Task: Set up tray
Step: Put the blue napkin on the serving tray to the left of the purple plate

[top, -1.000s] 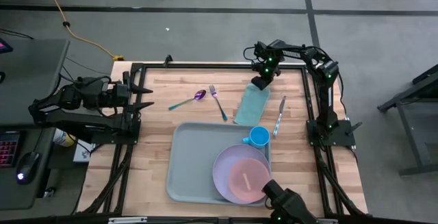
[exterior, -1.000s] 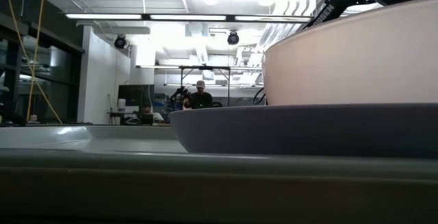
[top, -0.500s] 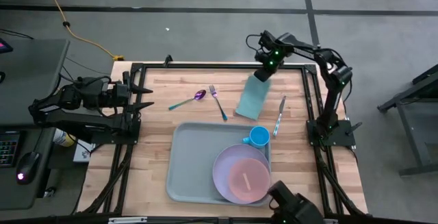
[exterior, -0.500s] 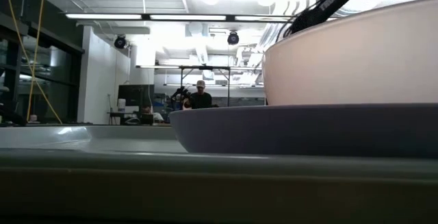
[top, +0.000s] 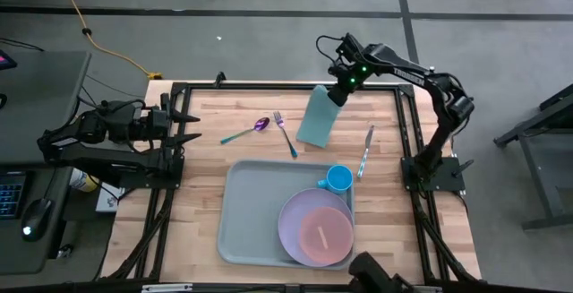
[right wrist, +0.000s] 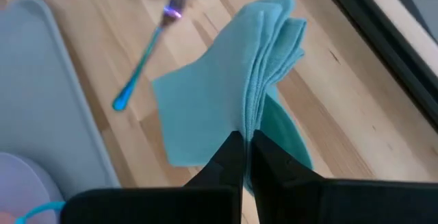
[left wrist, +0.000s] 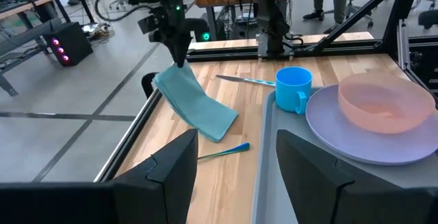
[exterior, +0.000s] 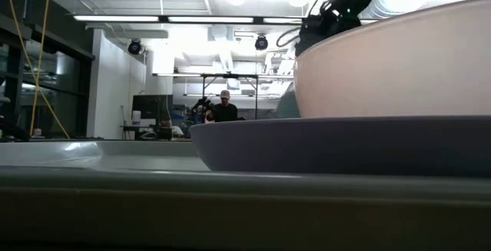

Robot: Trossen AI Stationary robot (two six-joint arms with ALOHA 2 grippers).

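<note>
A folded teal cloth (top: 314, 118) hangs from my right gripper (top: 337, 93) near the table's far edge. The gripper is shut on it. In the left wrist view the cloth (left wrist: 195, 101) slants down from that gripper (left wrist: 176, 46), and its lower end seems to rest on the wood. The pale grey-green tray (top: 251, 212) lies near the front and carries a lavender plate (top: 300, 217), a pink bowl (top: 322, 237) and a blue cup (top: 338, 178). My left gripper (top: 192, 127) waits open at the table's left edge. My right gripper pinches the cloth's far end (right wrist: 252, 118) between its two shut fingers (right wrist: 229, 157). Several folded layers show at the edge there (right wrist: 274, 39). It comes from above, slanting down. The cloth hangs slack below it, lower end (left wrist: 220, 125) apparently on the table.
A purple-bowled spoon (top: 246, 133) and a fork (top: 286, 133) lie left of the cloth, and a knife (top: 366, 150) lies right of it. Bare wood shows left of the tray. A black frame rims the table (top: 269, 85). A person sits far off in the room (exterior: 224, 110).
My right gripper has risen and moved toward the table's left, staying shut on the cloth. The cloth's far end has lifted off the wood. The whole cloth has shifted left toward the fork and now stands steeper.
</note>
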